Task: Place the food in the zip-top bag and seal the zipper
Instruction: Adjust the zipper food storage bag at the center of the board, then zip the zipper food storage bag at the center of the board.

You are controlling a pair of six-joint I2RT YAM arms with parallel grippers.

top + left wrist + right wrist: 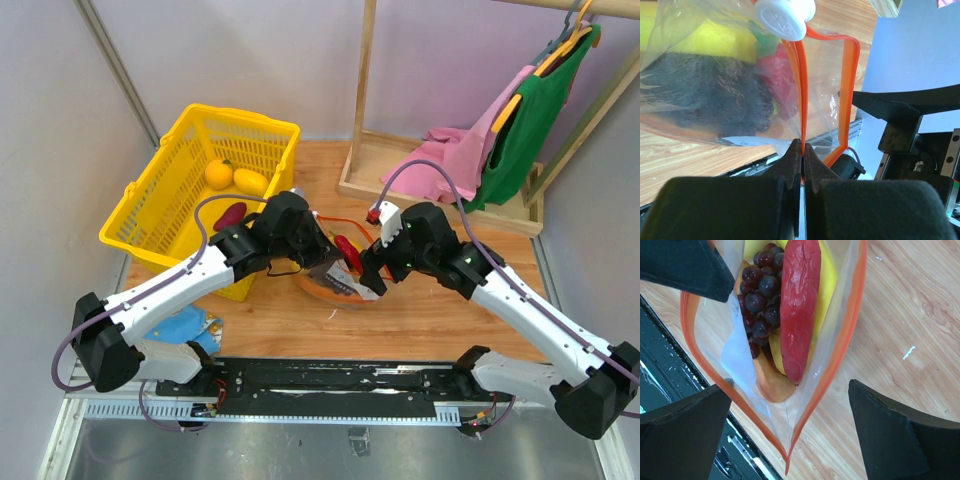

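The clear zip-top bag (338, 272) lies on the wooden table between both arms. My left gripper (803, 145) is shut on its orange-red zipper (802, 90), a little below the white slider (785, 17). Through the plastic show dark grapes (705, 95), a yellow banana (715, 42) and a red piece (777, 75). My right gripper (787, 390) is open and straddles the corner of the bag's open mouth, with the zipper (837, 350) between its fingers (900, 435). Inside the zip-top bag (785, 415) lie grapes (760, 295), a long red piece (799, 305), the banana (827, 285) and an orange piece (772, 382).
A yellow plastic basket (170, 215) at the back left holds an orange fruit (219, 173), a yellow fruit (250, 181) and a dark red piece (230, 215). A wooden rack (440, 205) with pink and green clothes stands back right. A blue cloth (190, 325) lies front left.
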